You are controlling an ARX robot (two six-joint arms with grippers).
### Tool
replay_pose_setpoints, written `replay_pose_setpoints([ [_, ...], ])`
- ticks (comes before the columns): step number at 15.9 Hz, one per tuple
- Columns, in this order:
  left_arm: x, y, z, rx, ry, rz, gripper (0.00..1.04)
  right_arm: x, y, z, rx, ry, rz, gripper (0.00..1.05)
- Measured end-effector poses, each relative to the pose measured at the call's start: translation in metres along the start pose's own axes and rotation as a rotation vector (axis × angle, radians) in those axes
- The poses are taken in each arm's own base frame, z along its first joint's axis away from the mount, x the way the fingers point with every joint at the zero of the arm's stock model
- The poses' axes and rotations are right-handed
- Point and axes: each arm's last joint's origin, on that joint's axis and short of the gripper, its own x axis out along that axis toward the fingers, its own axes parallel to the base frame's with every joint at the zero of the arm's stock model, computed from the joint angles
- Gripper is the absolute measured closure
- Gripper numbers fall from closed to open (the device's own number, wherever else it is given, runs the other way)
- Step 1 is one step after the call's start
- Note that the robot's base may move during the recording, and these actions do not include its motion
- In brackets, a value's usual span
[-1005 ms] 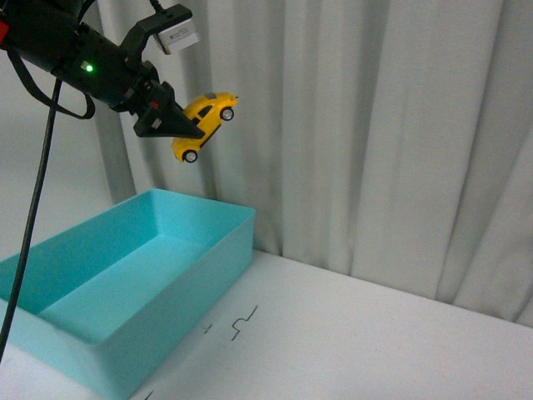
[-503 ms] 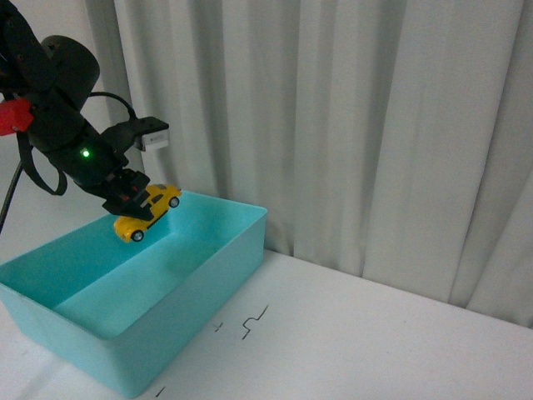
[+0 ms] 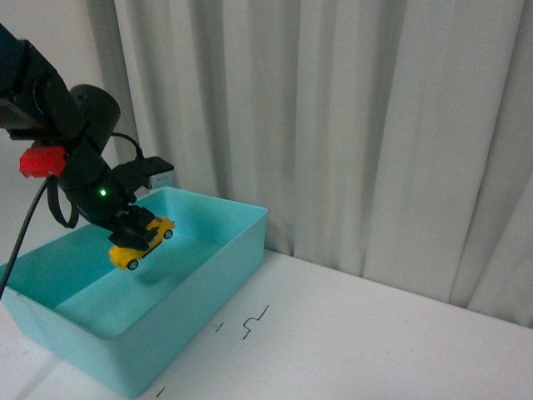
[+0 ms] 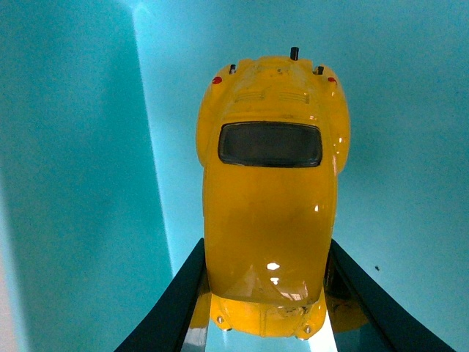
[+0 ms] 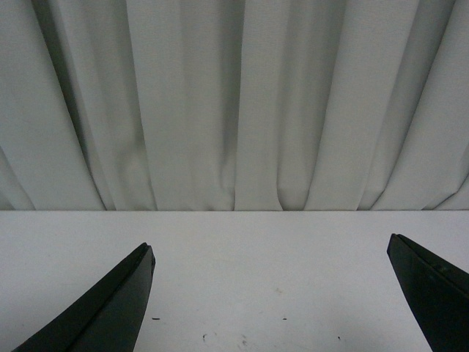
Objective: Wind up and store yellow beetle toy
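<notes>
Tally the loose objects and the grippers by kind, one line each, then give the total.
Toy cars: 1, the yellow beetle toy
Bins: 1, the turquoise bin
Grippers: 2, the left gripper shut on the toy over the bin, the right gripper open and empty
Total: 4

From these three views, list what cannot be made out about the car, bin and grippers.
Car underside and any winder: left wrist view shows only its roof; front view too small.
Bin left corner: cut off by the front view's edge.
Right gripper finger bases: beyond the right wrist view's edges.
</notes>
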Motion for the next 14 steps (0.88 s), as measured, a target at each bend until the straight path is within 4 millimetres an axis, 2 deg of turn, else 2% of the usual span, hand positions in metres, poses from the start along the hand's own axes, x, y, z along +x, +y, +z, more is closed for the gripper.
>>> replay_pose_setpoints([
  [7,0.038,-0.018,-0.004,-0.019,0.045,-0.030,0.68,0.000,0.000,0.000,0.000,0.000,0.000,0.07],
  [10,0.049,-0.016,-0.005,-0.045,0.052,-0.009,0.68,0.000,0.000,0.000,0.000,0.000,0.000,0.07],
  [11,0.049,-0.017,-0.005,-0.044,0.056,-0.017,0.52,0.000,0.000,0.000,0.000,-0.001,0.000,0.07],
  [14,0.050,-0.018,-0.007,-0.046,0.058,-0.039,0.20,0.000,0.000,0.000,0.000,0.000,0.000,0.07],
])
